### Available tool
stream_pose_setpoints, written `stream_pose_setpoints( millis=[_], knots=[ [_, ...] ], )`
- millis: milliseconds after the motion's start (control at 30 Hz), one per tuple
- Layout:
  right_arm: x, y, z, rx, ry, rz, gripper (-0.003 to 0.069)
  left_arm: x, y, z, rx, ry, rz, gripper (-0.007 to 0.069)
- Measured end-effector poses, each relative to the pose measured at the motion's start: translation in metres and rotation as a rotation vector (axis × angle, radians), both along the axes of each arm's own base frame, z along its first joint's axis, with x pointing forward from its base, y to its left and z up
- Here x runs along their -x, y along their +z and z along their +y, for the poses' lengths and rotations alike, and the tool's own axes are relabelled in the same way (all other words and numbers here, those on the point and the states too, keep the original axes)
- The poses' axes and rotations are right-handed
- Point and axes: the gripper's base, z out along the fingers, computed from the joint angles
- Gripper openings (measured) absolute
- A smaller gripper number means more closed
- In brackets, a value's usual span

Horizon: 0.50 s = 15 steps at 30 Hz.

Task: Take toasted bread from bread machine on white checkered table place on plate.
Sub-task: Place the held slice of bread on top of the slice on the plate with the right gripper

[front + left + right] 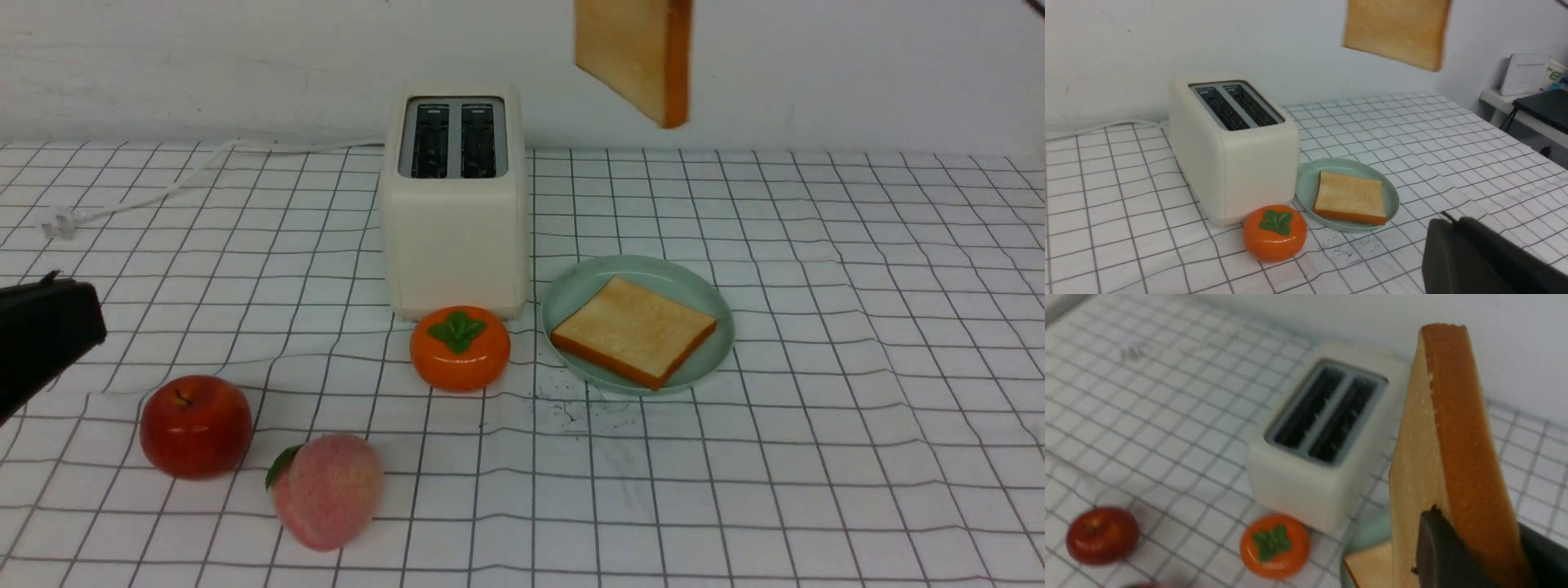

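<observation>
- Golden toast slice [633, 57], top center-right of front view, clamped in right gripper [1478, 547]
- Other slice [635, 331] on green plate [718, 359], right of center
- Left gripper [1453, 228] clenched

I see smooth, matt, plastic-looking cream on my toaster [457, 245], creased cloth over the table [816, 457], a smooth, softly shiny plate [714, 363], dry, slightly rough faces on the toast [633, 327], gloss on the persimmon [459, 359] and apple [196, 429], and a matt peach [335, 486].
</observation>
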Motion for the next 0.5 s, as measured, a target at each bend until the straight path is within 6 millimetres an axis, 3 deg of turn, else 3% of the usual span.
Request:
stream_pose_setpoints(
  millis=[100,233,333,367,500],
  knots=[
    [0.018,-0.002,-0.035,0.058,-0.052,0.093,0.0114,0.000,-0.002,0.001,-0.046,0.008,-0.005,-0.0013],
    [0.028,-0.024,-0.059,0.039,-0.089,0.198,0.0114,0.000,-0.002,0.001,-0.067,0.001,-0.017,-0.0013],
    [0.026,-0.069,-0.075,-0.056,-0.074,0.316,0.0113,0.000,-0.003,0.000,-0.064,-0.010,-0.004,-0.0013],
    [0.020,-0.091,-0.078,-0.096,-0.058,0.349,0.0112,0.001,-0.003,0.000,-0.061,-0.013,0.003,-0.0013],
    [-0.010,-0.141,-0.074,-0.313,0.012,0.377,0.0112,0.001,-0.004,-0.001,-0.053,-0.019,0.016,-0.0013]
  ],
)
